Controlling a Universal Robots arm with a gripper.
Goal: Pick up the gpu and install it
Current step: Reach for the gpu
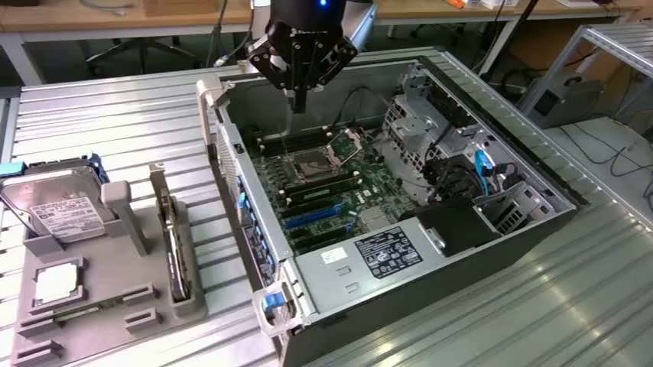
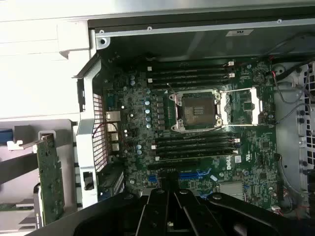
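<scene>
We read one brand in the wrist view: the Dell lettering (image 2: 231, 165), white on the green motherboard (image 2: 133, 123), between the memory slots (image 2: 194, 146) and the blue slots (image 2: 197, 174). In the exterior view, the black label (image 1: 388, 252) and white sticker (image 1: 335, 256) on the metal cover (image 1: 352, 279), lower centre, and the white label (image 1: 61, 215) on the hard drive (image 1: 51, 187), at the exterior view's left, carry print too small for us to read.

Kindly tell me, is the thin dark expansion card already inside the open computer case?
No, the thin dark expansion card stands on edge in the grey holder outside the case.
</scene>
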